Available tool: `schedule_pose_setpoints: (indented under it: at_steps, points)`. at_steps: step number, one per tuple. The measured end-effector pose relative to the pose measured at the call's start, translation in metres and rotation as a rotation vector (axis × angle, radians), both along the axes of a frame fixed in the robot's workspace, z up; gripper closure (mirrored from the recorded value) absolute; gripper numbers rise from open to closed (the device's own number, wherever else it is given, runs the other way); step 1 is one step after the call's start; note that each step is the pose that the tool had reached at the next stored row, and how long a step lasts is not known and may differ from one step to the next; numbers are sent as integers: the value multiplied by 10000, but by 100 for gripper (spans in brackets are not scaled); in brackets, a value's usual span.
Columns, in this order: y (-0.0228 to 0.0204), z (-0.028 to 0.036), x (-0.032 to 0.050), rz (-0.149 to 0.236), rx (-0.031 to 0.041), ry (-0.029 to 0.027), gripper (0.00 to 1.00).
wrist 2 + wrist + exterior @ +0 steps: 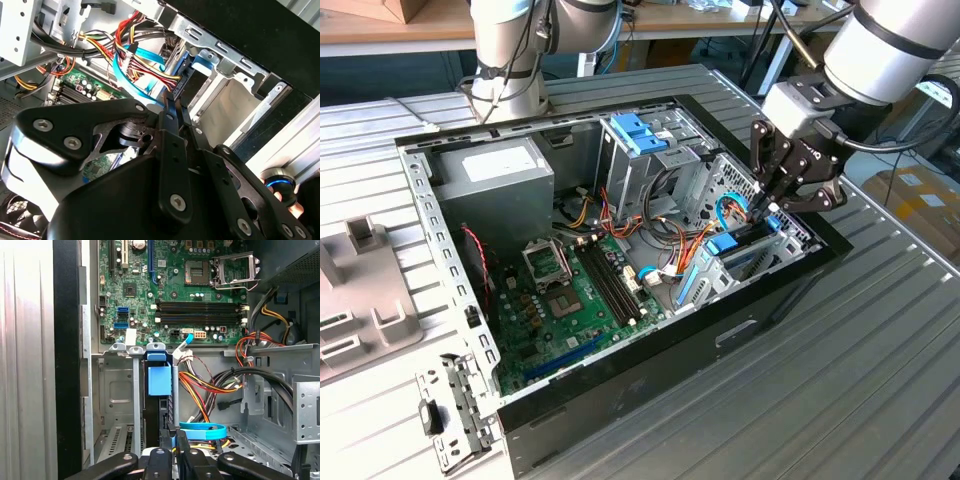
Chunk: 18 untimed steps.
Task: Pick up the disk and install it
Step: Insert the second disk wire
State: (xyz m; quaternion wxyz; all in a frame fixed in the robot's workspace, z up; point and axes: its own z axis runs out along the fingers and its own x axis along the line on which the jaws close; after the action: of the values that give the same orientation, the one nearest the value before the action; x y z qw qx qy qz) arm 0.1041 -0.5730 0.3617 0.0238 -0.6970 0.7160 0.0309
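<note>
Scanning from the exterior view's left: power-supply box [505, 180], motherboard [570, 300], then disk [159, 390] standing edgewise in the drive cage [740, 255], gripper [770, 205] pinched narrow above its end, apparently touching. Risk: snagging loose cables [210, 385], jamming crooked.

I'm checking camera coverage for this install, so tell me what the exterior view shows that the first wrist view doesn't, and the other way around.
Exterior view alone: the robot arm reaching over the open computer case, the grey power-supply box, and a loose metal bracket on the table.

First wrist view alone: the disk seen edge-on, standing in its bay, with a blue plastic tab on its end.

Both: the gripper at the drive bay, fingers closed, the green motherboard, and bundled coloured cables.
</note>
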Motion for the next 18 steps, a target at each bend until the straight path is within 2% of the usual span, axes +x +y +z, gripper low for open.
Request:
schedule_pose_setpoints:
  at_steps: [8, 18]
  points:
    - [-6, -38, -27, 1, 0, 0, 84]
    - [-6, -117, -28, 0, 0, 0, 84]
